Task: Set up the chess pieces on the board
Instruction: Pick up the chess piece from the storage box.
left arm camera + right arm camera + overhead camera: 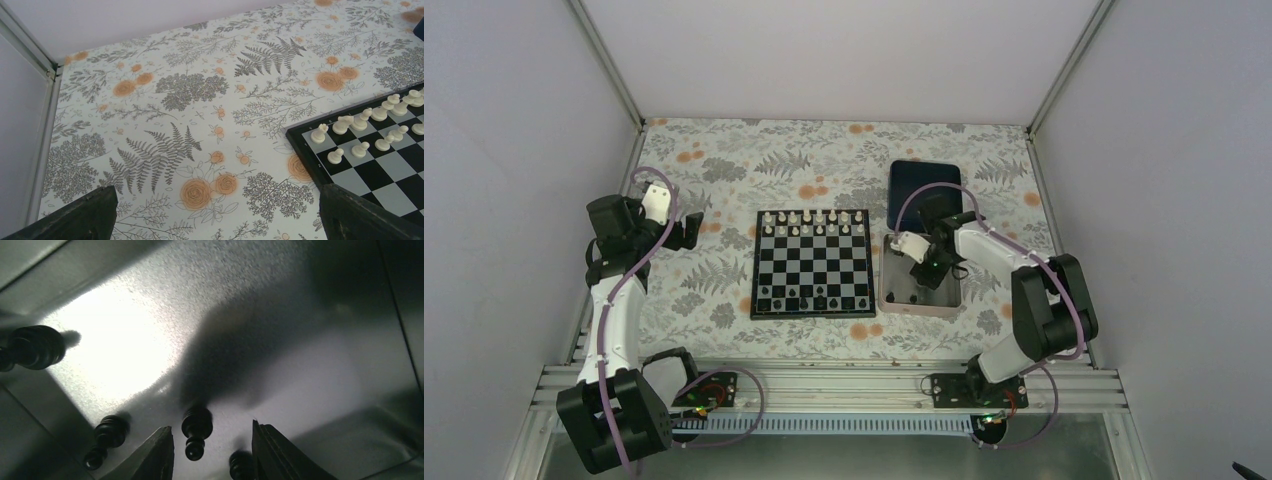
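Note:
The board (pixel 813 262) lies mid-table, with white pieces along its far rows and a few black chess pieces (pixel 821 298) on its near rows. My right gripper (pixel 927 272) hangs low inside the silver tray (pixel 894 300). In the right wrist view it (pixel 210 427) is open, with a black pawn (pixel 196 432) lying between the fingers and touching neither. More black pieces (pixel 107 437) lie close by on the tray floor. My left gripper (pixel 692 230) is open over the cloth left of the board; its wrist view shows the gripper (pixel 217 187) holding nothing and the board corner (pixel 310 150).
A dark blue tray (pixel 924 185) sits just behind the silver one. White pieces (pixel 350 122) stand at the board's far-left corner. One larger black piece (pixel 35 347) rests by the silver tray's wall (pixel 30 405). Grey walls enclose the flowered tablecloth (pixel 714 170).

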`<state>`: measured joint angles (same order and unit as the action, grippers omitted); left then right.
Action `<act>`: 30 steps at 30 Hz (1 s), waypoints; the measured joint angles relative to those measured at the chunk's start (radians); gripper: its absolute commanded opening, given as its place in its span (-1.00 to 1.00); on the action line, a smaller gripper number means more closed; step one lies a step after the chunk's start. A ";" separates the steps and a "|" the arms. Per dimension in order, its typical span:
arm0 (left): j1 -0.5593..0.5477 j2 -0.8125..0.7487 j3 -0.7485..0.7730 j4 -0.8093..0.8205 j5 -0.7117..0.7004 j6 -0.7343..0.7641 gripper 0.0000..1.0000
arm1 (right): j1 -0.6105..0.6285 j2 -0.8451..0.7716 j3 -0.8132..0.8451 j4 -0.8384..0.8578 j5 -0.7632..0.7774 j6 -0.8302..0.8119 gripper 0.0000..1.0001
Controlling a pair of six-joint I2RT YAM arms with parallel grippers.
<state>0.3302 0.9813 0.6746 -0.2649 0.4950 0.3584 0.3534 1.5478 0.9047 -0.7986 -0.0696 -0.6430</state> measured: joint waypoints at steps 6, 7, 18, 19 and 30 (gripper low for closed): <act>0.002 0.000 0.000 0.000 0.005 0.000 1.00 | -0.024 0.000 -0.001 0.000 0.003 -0.003 -0.28; 0.002 0.000 0.000 0.000 0.005 0.000 1.00 | -0.027 0.000 -0.001 -0.001 0.003 -0.004 -0.30; 0.002 0.000 0.000 0.000 0.011 0.000 1.00 | -0.029 0.027 -0.001 0.000 -0.006 -0.008 -0.54; 0.002 0.000 0.000 0.000 0.011 0.000 1.00 | -0.029 0.031 -0.001 0.000 -0.008 -0.010 -0.58; 0.002 0.000 0.000 -0.001 0.013 0.000 1.00 | -0.029 0.028 0.016 -0.028 -0.017 -0.014 -0.87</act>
<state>0.3321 0.9813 0.6746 -0.2657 0.5083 0.3588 0.3248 1.5757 0.9211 -0.8265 -0.0864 -0.6575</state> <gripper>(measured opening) 0.999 0.076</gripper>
